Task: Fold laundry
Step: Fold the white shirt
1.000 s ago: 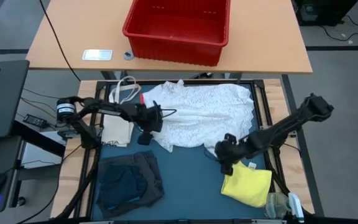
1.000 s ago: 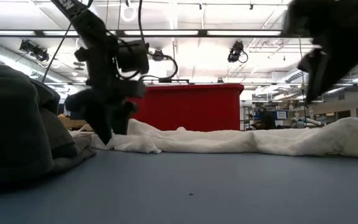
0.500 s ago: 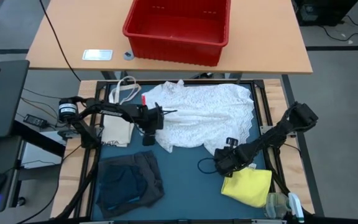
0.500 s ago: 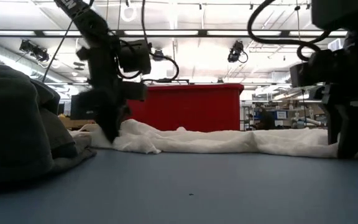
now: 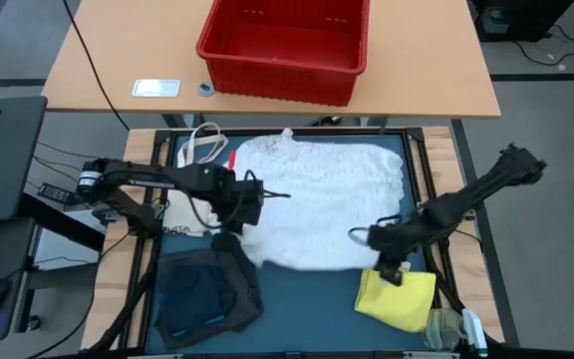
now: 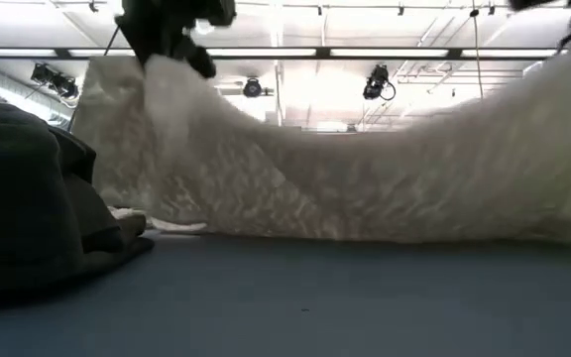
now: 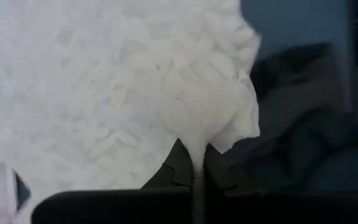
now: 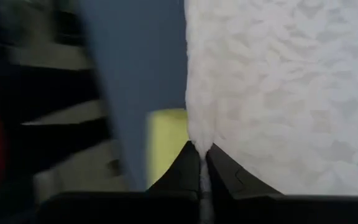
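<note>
**Both arms lift the white lace garment by its near corners**

The blue worktop [image 5: 312, 284] carries the whole load, and the large white lacy garment [image 5: 322, 214] covers most of its middle and far half. Its near edge is raised off the surface and hangs as a sagging curtain in the low view [image 6: 365, 178], while the far part appears to lie on the mat. The dark grey and navy garments [image 5: 207, 294] sit bunched at the near left corner, just beside the lifted left corner of the lace. The yellow garment [image 5: 399, 297] lies at the near right, partly under the right arm. The cream tote bag [image 5: 189, 207] lies at the left edge.

The risks, as I judge them: the thin lace could slip out of a corner pinch if the arms pull apart too hard, and the sagging middle could drag or fold unevenly if the two sides do not move together. The hanging hem could also catch the dark pile or the yellow garment.

The left gripper [image 5: 229, 211] has its fingers [image 7: 219, 174] shut tight on a pinch of the lace's left corner. The right gripper [image 5: 392, 267] likewise has its fingers [image 8: 185, 168] clamped on the lace edge at the right.
</note>
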`<move>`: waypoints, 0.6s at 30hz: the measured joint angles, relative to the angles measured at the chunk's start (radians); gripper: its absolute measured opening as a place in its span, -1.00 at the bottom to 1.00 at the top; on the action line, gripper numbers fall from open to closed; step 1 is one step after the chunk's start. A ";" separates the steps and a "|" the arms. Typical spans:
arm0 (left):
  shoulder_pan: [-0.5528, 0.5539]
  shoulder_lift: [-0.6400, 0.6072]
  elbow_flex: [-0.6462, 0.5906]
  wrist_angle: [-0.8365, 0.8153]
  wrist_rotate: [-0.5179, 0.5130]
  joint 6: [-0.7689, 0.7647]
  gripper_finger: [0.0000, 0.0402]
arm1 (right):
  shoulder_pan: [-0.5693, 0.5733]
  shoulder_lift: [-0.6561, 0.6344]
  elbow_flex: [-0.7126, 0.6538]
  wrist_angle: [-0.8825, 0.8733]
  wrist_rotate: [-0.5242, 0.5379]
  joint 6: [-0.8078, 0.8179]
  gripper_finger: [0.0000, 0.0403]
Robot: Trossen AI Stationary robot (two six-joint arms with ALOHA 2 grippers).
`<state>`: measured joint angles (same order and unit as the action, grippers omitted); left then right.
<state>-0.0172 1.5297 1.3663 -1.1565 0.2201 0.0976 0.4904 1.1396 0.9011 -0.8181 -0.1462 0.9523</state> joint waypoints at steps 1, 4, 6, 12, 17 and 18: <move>-0.016 -0.003 0.007 0.010 0.019 -0.006 -0.99 | 0.006 -0.040 0.000 0.003 -0.026 0.037 -0.94; -0.065 -0.007 0.007 0.034 0.040 -0.053 -0.97 | 0.034 -0.123 0.000 0.011 -0.056 0.105 -0.94; -0.091 0.001 -0.003 0.034 0.040 -0.073 -0.97 | 0.048 -0.150 0.000 0.022 -0.076 0.104 -0.94; -0.078 0.019 -0.016 0.041 -0.080 -0.131 -0.96 | 0.006 -0.177 -0.001 -0.114 0.004 0.092 -0.94; 0.060 0.020 -0.016 0.043 -0.173 -0.051 -0.95 | -0.135 -0.179 -0.012 -0.330 0.074 0.028 -0.94; 0.098 0.022 -0.017 0.050 -0.173 -0.018 -0.95 | -0.176 -0.180 -0.024 -0.348 0.080 -0.013 -0.94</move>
<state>0.0813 1.5520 1.3490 -1.1065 0.0468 0.0796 0.3148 0.9600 0.8768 -1.1658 -0.0662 0.9395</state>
